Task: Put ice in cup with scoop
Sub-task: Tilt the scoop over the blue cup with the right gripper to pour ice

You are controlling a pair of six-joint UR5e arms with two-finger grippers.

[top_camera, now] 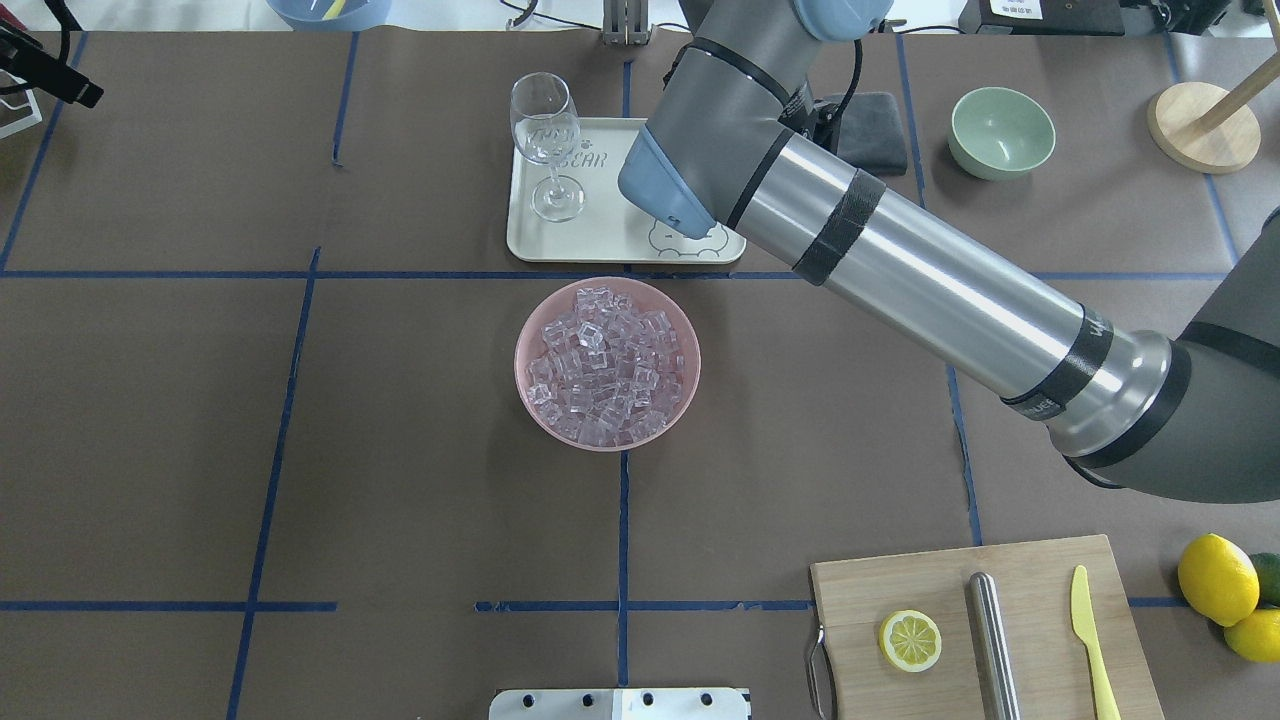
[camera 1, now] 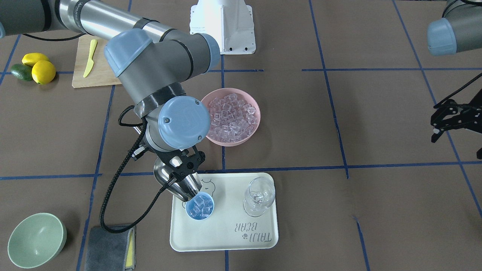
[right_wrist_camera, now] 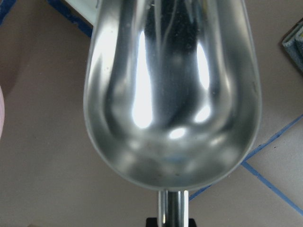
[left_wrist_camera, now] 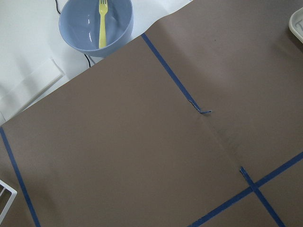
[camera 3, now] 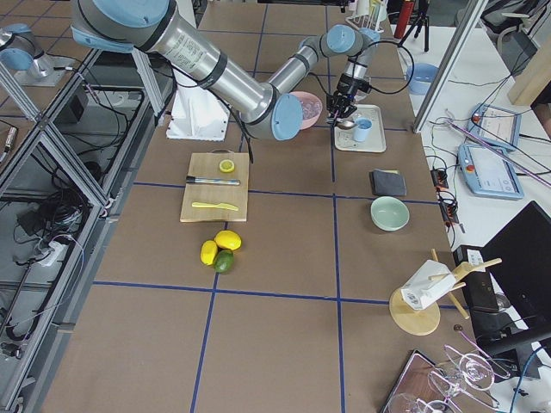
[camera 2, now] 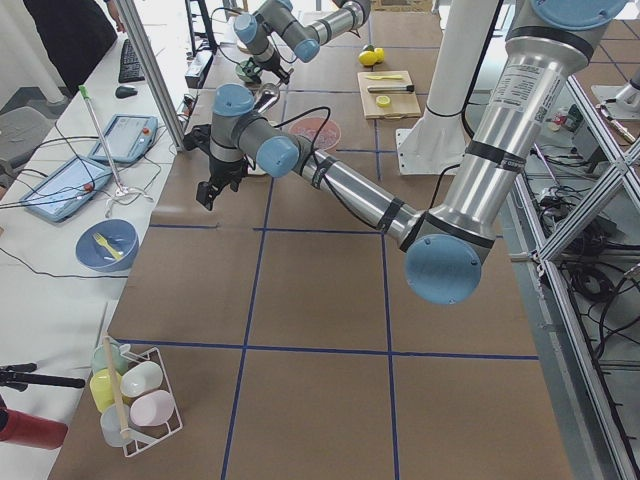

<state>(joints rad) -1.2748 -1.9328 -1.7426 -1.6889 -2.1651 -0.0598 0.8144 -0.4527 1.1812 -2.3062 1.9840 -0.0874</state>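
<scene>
My right gripper (camera 1: 181, 170) is shut on the rod handle of the steel scoop (camera 1: 175, 182). The scoop tilts mouth-down at the rim of the light-blue cup (camera 1: 200, 206). The cup stands on the cream tray (camera 1: 226, 237) and holds several clear ice cubes (camera 1: 200, 207). In the right wrist view the scoop's trough (right_wrist_camera: 170, 94) is empty. More ice (camera 1: 233, 117) fills the pink bowl (camera 1: 211, 98). In the overhead view the right arm hides the cup. My left gripper (camera 1: 436, 126) hangs open and empty far off at the table's side.
A clear wine glass (camera 1: 259, 195) stands on the tray beside the cup. A pale green bowl (camera 1: 36, 239) and a grey sponge (camera 1: 109, 248) lie near the tray. A cutting board (top_camera: 980, 630) with a knife, a steel cylinder and a lemon half lies by the lemons (top_camera: 1215, 580).
</scene>
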